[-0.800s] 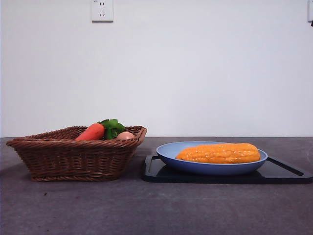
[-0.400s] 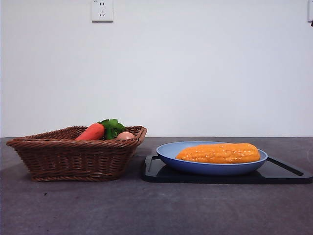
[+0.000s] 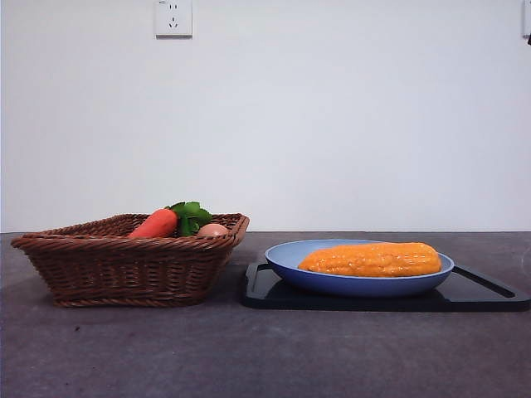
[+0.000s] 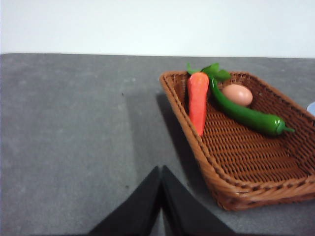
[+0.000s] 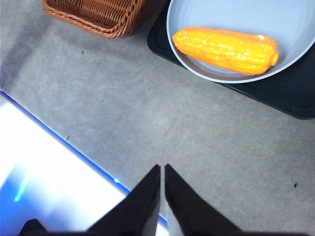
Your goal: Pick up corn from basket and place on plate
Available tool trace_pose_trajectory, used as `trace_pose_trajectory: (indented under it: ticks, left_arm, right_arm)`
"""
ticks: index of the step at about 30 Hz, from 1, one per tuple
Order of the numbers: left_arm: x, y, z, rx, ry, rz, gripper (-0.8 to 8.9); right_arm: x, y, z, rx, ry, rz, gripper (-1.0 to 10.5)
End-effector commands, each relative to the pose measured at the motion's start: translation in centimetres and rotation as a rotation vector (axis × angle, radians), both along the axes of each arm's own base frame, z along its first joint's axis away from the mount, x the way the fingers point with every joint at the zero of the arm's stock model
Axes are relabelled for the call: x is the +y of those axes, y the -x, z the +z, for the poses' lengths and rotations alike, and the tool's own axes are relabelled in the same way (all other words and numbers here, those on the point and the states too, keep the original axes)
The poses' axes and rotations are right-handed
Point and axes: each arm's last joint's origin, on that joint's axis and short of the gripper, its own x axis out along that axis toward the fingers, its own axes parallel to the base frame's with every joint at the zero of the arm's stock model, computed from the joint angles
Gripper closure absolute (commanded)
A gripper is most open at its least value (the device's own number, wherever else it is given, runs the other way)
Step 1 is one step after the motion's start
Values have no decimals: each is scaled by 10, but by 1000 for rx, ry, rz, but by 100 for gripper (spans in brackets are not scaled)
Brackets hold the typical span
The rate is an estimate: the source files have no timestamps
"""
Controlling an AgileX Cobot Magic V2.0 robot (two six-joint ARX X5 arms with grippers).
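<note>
Only my left gripper moved, down; both end effectors closed, empty.

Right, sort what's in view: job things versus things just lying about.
Job:
corn, lying in the plate
plate, on the tray
basket

Lying about:
carrot, in the basket
green pepper, in the basket
egg, in the basket
tray
wall socket

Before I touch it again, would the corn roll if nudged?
Probably a little: the corn looks round and lies on its side in the plate. The raised rim should likely stop it. Its bumpy surface probably grips well, and it looks stiff.
</note>
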Motion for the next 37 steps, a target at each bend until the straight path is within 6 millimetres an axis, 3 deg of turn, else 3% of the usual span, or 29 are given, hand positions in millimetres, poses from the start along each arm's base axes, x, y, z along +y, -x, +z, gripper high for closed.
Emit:
trace_pose_trajectory:
  ticks: [1, 5, 37]
  left_arm:
    - [0, 0, -4, -6, 14, 5, 810]
    - [0, 0, -11, 44, 30, 7, 810]
    - [0, 0, -10, 33, 35, 7, 810]
  right_arm:
    - [1, -2, 5, -24, -3, 9, 945]
    - [1, -2, 5, -24, -3, 10, 945]
    - [1, -2, 5, -25, -3, 10, 944]
